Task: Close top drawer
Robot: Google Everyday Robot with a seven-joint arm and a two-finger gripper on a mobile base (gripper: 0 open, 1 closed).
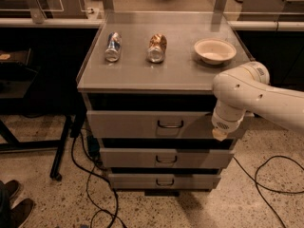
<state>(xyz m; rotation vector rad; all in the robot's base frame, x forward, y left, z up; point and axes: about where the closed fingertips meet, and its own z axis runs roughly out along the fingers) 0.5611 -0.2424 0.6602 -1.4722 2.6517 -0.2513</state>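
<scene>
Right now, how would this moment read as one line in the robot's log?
top drawer: pulled partly out | gripper: at drawer front's right end, contact unclear | cabinet top: blue can, brown can, bowl

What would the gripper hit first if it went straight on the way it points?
The gripper points down at the right end of the top drawer front. Next in line looks like the middle drawer front, or the floor; depth is unclear.

Overhead light is glaring off the counter [175, 75]; shadow is pooling beside the tool [219, 134] at the right end of the top drawer [133, 125].
</scene>
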